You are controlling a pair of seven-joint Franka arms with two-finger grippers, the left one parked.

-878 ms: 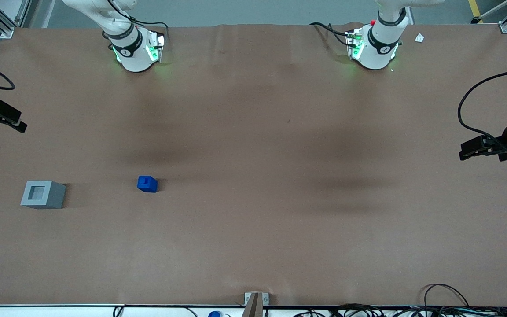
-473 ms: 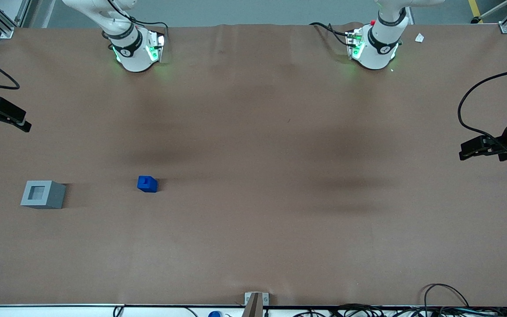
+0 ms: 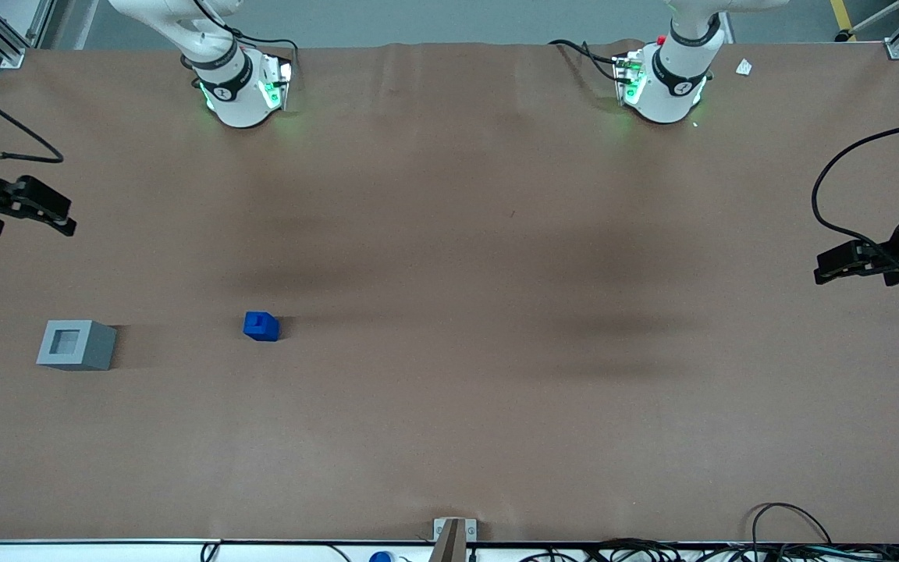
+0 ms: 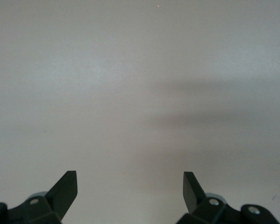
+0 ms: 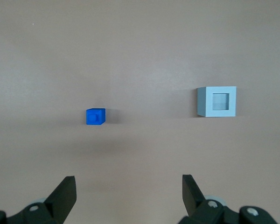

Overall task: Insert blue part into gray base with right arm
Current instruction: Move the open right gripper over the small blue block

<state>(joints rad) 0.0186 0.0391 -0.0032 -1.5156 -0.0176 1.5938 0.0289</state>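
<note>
Two pieces sit apart: we should centre our spread-fingered gripper (image 5: 129,196), hovering high, squarely over the blue part (image 3: 261,326) before approaching the gray base (image 3: 76,344).

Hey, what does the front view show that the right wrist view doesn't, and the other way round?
Only the front view shows both arm bases, the cables along the table edge and the right arm's gripper from outside, hanging near the working arm's end of the table, farther from the camera than the gray base. Only the right wrist view shows that gripper's two fingers spread apart, with nothing between them. Both show the blue part and the gray base standing apart on the brown table, the base's recess empty.
</note>
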